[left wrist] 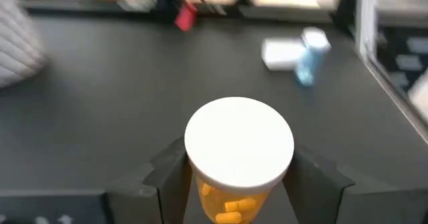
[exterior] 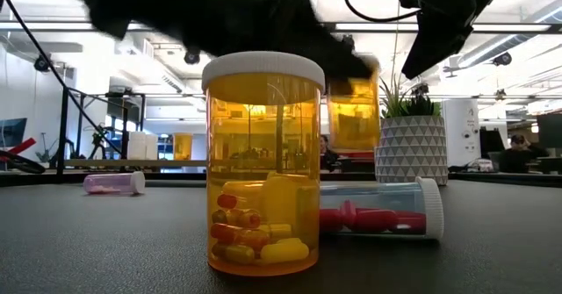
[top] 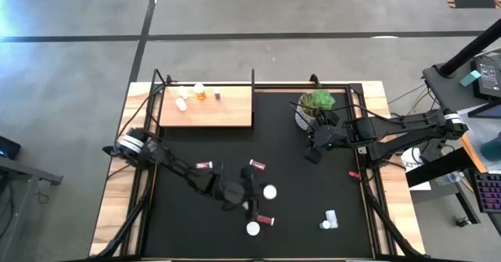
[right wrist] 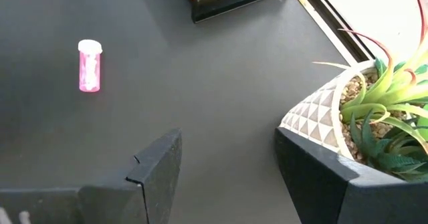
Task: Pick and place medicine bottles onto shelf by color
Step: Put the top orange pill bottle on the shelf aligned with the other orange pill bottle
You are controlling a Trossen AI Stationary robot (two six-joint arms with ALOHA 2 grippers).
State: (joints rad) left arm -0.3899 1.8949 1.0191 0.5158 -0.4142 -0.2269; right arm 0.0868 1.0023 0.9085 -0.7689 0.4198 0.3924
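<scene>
My left gripper is shut on an orange bottle with a white cap over the middle of the black mat. It also shows in the low view, with its base above the mat. My right gripper is open and empty beside the plant pot. The shelf at the far left carries three small bottles. A second orange bottle stands upright near the front edge. A red bottle lies on its side beside it. My left gripper pinches the orange bottle's body just under the cap between its two fingers, one on each side. The fingers slant down from the table's left. The bottle stands upright in the hold, cap up, lifted clear of the mat.
Pink and red bottles lie on the mat behind the left arm. A clear bottle lies near the front right, and a small red piece lies at the right. A black frame rims the mat. The pot stands right beside my right gripper.
</scene>
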